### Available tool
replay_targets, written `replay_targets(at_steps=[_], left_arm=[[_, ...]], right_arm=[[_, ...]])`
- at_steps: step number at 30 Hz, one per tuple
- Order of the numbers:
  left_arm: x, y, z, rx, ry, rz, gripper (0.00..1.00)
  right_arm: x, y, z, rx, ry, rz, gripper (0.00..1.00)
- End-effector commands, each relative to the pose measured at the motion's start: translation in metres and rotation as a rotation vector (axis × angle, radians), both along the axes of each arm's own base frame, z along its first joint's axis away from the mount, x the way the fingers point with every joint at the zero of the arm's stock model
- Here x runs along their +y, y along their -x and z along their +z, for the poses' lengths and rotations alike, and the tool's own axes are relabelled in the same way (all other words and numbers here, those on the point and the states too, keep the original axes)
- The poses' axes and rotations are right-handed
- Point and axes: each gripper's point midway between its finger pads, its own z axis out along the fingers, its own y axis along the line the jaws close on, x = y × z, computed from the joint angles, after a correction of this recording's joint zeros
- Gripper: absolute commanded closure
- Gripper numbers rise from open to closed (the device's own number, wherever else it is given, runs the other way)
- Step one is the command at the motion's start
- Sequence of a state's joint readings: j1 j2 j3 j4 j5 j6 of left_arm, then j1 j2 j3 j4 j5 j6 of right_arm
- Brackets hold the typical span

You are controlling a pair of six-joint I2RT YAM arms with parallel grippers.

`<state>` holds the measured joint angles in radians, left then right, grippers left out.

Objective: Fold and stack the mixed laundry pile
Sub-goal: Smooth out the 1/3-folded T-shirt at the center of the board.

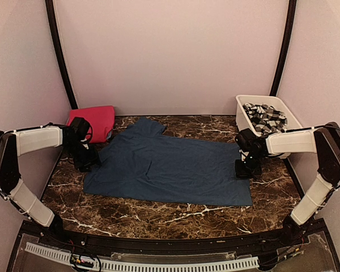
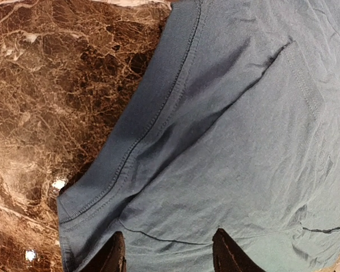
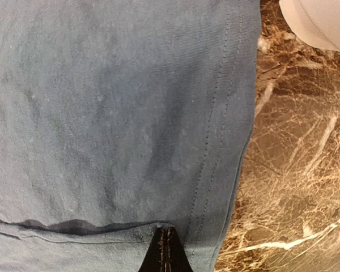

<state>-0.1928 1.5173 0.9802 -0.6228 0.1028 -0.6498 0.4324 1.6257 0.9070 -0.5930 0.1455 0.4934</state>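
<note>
- We see the dark blue shirt [image 1: 170, 164] spread flat across the middle of the brown marble table [image 1: 158, 212]. Its collar end points to the back left and its long straight edge runs along the near side.
- We find the left gripper [image 1: 86, 161] low over the shirt's left edge, where the cloth meets bare marble.
- From the left wrist, we see that gripper [image 2: 169, 258] with its two dark fingers [image 2: 114, 255] set well apart. The shirt [image 2: 238, 141] lies under and between them, and a stitched band of it curves past on the left, with the table [image 2: 39, 102] showing beyond it.
- We find the right gripper [image 1: 243, 167] at the shirt's right edge, just in front of the white tub [image 1: 241, 113].
- From the right wrist, we see that gripper [image 3: 166, 252] with its fingers pressed together on a raised fold of the shirt [image 3: 113, 113]. The fold runs across the bottom of the view, beside the double-stitched hem. Marble [image 3: 294, 170] shows to the right, and a corner of the tub [image 3: 323, 22] sits at the top right.
- We see a pink garment [image 1: 93, 122] lying folded at the back left corner, just behind the left arm and apart from the shirt.
- We see a grey-and-white patterned cloth [image 1: 265, 116] bunched inside the tub at the back right.
</note>
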Motion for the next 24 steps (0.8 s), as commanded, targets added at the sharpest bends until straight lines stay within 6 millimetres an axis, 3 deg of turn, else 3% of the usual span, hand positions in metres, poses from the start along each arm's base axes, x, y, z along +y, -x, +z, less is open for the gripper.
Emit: replay_targets(at_steps=[1, 12, 24], left_arm=[[0.002, 0.004, -0.009, 0.018, -0.015, -0.005, 0.49], [0.008, 0.004, -0.015, 0.032, -0.024, 0.018, 0.48], [0.015, 0.005, -0.019, 0.047, -0.033, 0.042, 0.48]], right_arm=[[0.002, 0.002, 0.002, 0.007, -0.027, -0.01, 1.0], [-0.023, 0.009, 0.038, -0.081, 0.036, -0.097, 1.0], [-0.043, 0.013, 0.026, -0.016, 0.142, -0.156, 1.0]])
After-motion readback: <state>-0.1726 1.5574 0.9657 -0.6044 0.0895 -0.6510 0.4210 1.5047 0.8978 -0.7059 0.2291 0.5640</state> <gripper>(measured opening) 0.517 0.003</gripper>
